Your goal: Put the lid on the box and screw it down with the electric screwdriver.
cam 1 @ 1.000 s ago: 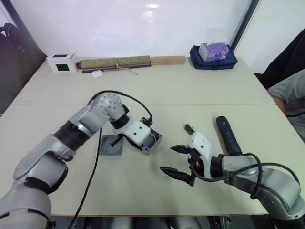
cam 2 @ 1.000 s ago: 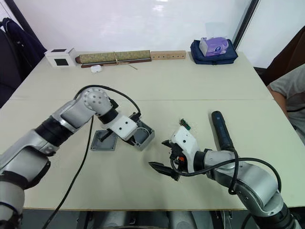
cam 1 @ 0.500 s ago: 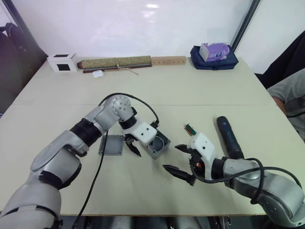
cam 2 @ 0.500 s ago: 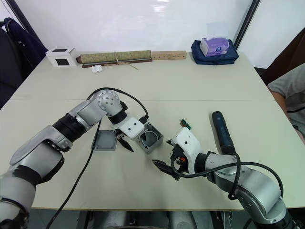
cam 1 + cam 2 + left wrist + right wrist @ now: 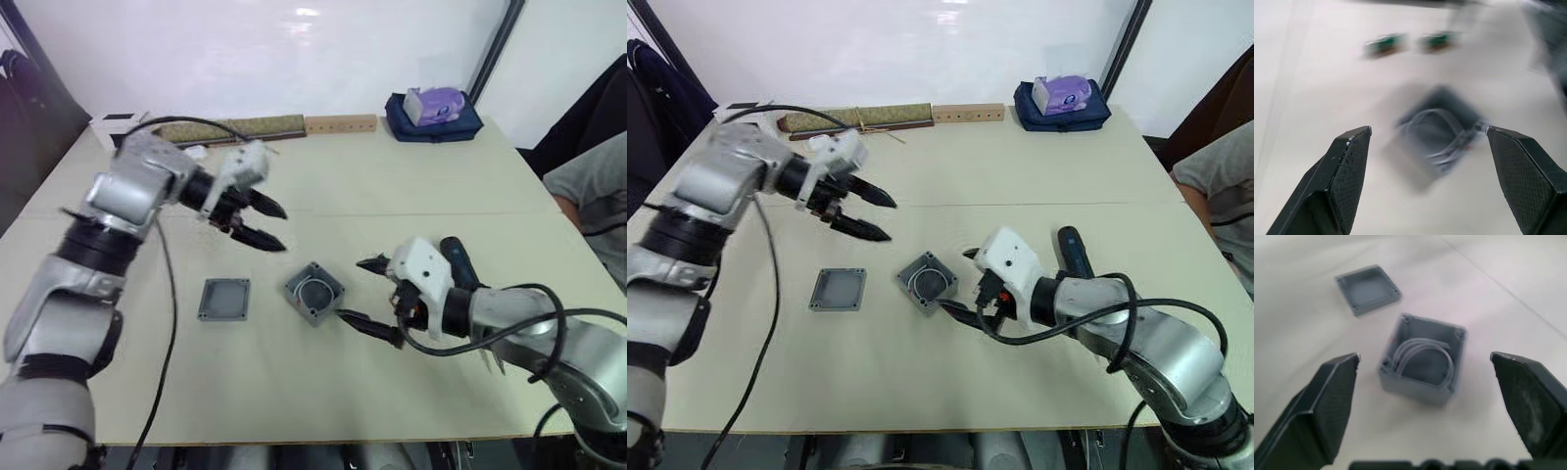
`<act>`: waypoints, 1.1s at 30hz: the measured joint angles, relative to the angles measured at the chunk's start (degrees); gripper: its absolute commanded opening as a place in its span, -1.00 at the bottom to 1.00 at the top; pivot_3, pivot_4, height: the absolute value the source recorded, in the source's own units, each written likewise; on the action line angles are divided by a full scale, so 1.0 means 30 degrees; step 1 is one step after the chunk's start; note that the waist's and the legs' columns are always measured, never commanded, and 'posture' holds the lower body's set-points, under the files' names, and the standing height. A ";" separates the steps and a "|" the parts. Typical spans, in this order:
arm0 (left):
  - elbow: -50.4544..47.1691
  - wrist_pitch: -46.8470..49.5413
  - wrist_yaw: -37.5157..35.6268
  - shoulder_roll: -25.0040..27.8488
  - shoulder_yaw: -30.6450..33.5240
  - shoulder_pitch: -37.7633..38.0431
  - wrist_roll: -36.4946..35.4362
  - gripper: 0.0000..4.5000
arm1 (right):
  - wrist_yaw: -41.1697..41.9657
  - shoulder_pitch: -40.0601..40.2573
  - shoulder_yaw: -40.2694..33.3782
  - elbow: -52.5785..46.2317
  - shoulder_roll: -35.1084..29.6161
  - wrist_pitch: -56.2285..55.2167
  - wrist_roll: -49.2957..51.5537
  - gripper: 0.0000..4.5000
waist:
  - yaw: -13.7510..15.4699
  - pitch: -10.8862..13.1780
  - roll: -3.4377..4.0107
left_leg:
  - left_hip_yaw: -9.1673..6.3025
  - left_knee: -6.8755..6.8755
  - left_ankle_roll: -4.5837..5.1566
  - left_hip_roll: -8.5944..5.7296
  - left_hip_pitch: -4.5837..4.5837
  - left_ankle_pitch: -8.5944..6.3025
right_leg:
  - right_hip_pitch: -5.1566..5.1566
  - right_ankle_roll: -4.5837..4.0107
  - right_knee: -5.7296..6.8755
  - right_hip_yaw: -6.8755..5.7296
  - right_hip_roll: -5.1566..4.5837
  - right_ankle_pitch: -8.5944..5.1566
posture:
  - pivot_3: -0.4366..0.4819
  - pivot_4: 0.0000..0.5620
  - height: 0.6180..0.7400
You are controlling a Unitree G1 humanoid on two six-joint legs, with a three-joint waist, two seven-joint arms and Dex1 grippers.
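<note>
The grey box (image 5: 315, 292) sits open side up on the table, a white ring showing inside it (image 5: 1422, 360). The shallow grey lid (image 5: 224, 299) lies flat to its left, apart from it. My left gripper (image 5: 277, 229) hangs open and empty above the table, behind and left of the box. My right gripper (image 5: 350, 290) is open just right of the box, one finger on either side of the box's right corner without touching it. The dark electric screwdriver (image 5: 457, 260) lies behind my right gripper, partly hidden by it.
Two small green parts (image 5: 1385, 44) lie beyond the box. Along the back edge are a white cube (image 5: 116, 124), a rolled mat (image 5: 235, 127), a wooden strip (image 5: 340, 124) and a blue bag (image 5: 432, 110) with a tissue pack. A person's sleeve (image 5: 588, 196) is at the right.
My left gripper has opened, let go of the box and lifted away to the back left. The box now stands alone on the table. My right gripper has come closer to the box.
</note>
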 measured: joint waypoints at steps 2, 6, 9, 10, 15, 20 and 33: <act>-0.2395 0.4752 0.3230 0.0159 0.0806 0.2254 0.0778 0.71 | 0.0062 -0.0564 0.1574 -0.0022 0.0137 -0.0054 -0.0714 1.00 | -0.0008 0.0010 -0.0017 | -0.0028 0.0007 -0.0001 -0.0006 -0.0031 0.0000 | -0.0023 -0.0002 0.0025 -0.0017 -0.0007 -0.0012 | -0.05 -0.47 1.00; -0.6379 1.1847 0.6338 -0.0246 0.3187 0.4495 0.0573 0.71 | 0.0688 -0.1664 0.2227 0.0667 0.0236 -0.0653 -0.1531 1.00 | 0.0082 0.0045 -0.0082 | -0.0033 0.0046 -0.0008 -0.0018 -0.0069 0.0004 | -0.0051 0.0000 0.0062 -0.0025 -0.0056 -0.0013 | -0.05 -0.47 1.00; -0.8562 1.3485 0.7744 0.0237 0.4919 0.6290 -0.0488 0.71 | 0.1451 -0.2105 0.2374 0.1229 0.0211 -0.1210 -0.1885 1.00 | 0.0084 0.0045 -0.0082 | -0.0034 0.0036 -0.0008 -0.0012 -0.0036 0.0004 | -0.0037 -0.0005 0.0063 -0.0025 -0.0054 -0.0015 | -0.05 -0.47 1.00; -0.8925 1.3593 0.8195 0.0362 0.5257 0.6828 -0.0886 0.71 | 0.1725 -0.2154 0.2409 0.1344 0.0207 -0.1324 -0.1918 1.00 | 0.0102 0.0045 -0.0081 | -0.0035 0.0031 -0.0009 -0.0006 -0.0036 0.0005 | -0.0039 -0.0007 0.0066 -0.0024 -0.0057 -0.0016 | -0.05 -0.47 1.00; -0.9633 1.3593 1.0662 0.1081 0.6293 0.8298 -0.3052 0.71 | 0.2670 -0.2369 0.2830 0.1720 0.0656 -0.1866 -0.2262 1.00 | 0.0169 0.0044 -0.0084 | -0.0036 0.0031 -0.0014 -0.0009 -0.0031 0.0007 | -0.0035 -0.0010 0.0069 -0.0024 -0.0073 -0.0015 | -0.05 -0.47 1.00; -0.9283 1.3592 1.3693 0.0791 0.6752 0.8530 -0.5066 0.71 | 0.2776 -0.2391 0.3111 0.1994 0.1360 -0.2019 -0.2623 1.00 | 0.0440 0.0042 -0.0082 | -0.0031 0.0030 -0.0015 -0.0018 -0.0028 0.0007 | -0.0036 -0.0011 0.0068 -0.0023 -0.0080 -0.0014 | -0.05 -0.47 1.00; -0.7357 1.3573 1.8743 -0.1522 0.6657 0.8242 -0.7201 0.06 | 0.2368 -0.1946 0.2475 0.1648 0.1222 -0.0896 -0.2808 1.00 | 0.0580 -0.0005 -0.0002 | -0.0036 0.0024 -0.0020 -0.0053 0.0042 0.0011 | 0.0043 -0.0012 0.0068 -0.0028 -0.0107 -0.0014 | -0.05 -0.47 1.00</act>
